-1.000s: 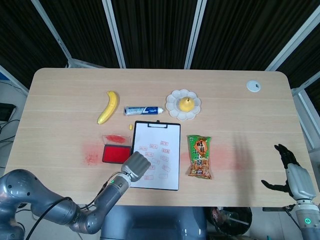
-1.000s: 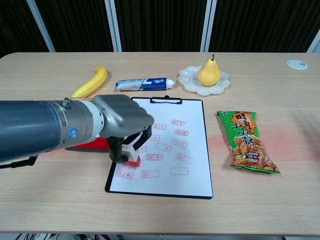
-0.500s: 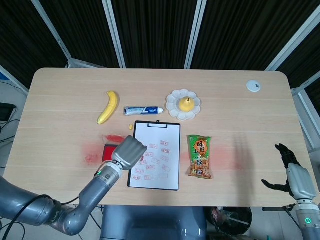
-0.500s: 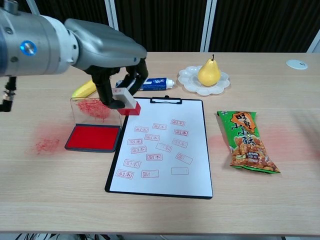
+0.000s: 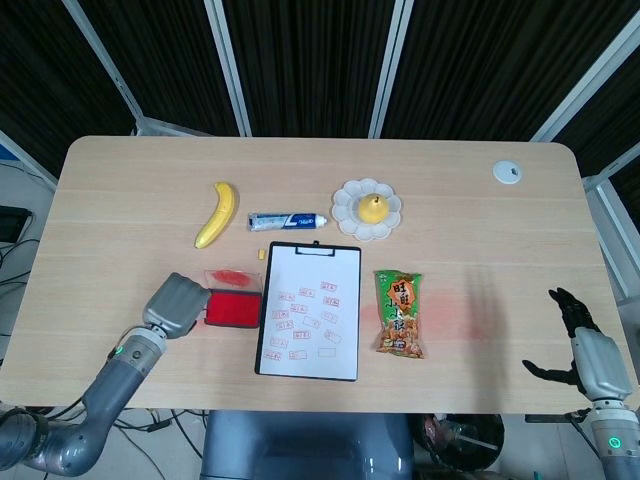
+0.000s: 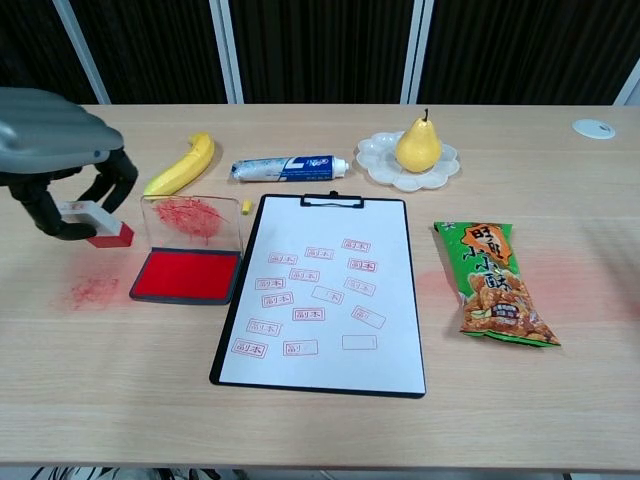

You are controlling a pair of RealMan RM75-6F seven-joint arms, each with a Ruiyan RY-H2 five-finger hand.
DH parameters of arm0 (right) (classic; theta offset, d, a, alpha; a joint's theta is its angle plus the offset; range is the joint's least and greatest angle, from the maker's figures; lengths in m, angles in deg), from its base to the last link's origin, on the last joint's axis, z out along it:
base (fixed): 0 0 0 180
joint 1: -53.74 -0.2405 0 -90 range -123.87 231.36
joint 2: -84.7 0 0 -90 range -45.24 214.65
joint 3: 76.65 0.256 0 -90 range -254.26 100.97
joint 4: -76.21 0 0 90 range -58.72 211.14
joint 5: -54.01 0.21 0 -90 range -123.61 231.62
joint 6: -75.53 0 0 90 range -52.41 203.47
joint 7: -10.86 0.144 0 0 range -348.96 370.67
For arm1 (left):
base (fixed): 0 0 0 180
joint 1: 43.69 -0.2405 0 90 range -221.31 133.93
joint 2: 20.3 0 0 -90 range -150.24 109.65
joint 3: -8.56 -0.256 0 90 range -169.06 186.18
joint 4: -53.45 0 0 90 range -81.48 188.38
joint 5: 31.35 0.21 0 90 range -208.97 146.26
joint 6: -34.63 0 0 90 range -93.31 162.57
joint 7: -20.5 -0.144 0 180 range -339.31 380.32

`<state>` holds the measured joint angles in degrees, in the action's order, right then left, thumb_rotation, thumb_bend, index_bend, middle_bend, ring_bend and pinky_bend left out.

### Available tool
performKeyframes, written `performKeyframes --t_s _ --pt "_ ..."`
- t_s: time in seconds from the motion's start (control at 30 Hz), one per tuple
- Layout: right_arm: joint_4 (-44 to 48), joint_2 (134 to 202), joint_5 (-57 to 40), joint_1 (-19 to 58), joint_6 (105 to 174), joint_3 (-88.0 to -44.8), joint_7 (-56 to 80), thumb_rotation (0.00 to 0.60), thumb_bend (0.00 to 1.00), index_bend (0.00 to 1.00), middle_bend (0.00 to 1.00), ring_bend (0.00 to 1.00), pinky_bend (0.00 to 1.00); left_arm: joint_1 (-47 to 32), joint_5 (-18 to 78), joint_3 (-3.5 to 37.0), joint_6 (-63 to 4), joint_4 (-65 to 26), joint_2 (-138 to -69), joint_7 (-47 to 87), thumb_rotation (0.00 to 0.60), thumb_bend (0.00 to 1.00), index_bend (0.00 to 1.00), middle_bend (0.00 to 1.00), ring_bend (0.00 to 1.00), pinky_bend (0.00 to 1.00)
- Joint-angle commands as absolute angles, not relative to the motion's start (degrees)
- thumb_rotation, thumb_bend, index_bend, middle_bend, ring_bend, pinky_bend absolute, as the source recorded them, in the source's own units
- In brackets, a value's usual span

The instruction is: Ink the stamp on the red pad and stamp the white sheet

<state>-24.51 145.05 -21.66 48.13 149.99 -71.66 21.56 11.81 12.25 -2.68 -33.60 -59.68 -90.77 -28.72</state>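
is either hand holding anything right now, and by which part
The left hand holds the stamp, its fingers pinching the white upper body with the red base left free. The right hand holds nothing.

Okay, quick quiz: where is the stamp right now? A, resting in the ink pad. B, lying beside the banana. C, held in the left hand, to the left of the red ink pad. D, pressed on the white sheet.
C: the left hand grips the stamp off to the left of the red ink pad, clear of the white sheet.
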Motion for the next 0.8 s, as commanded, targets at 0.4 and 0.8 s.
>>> performKeyframes --t_s 0.4,0.8 --pt "-24.54 145.19 -21.08 48.06 149.92 -71.55 20.74 0.6 0.03 0.06 0.0 0.0 0.22 6.04 18.11 -3.28 -20.14 -41.37 -92.18 -15.32 0.6 0.53 0.71 0.78 0.86 1.0" --pt "-24.66 145.14 -20.69 48.01 149.75 -71.46 20.47 0.6 0.03 0.06 0.0 0.0 0.22 6.22 18.22 -2.27 -13.26 -36.18 -94.49 -14.87 0.6 0.49 0.63 0.71 0.84 0.99"
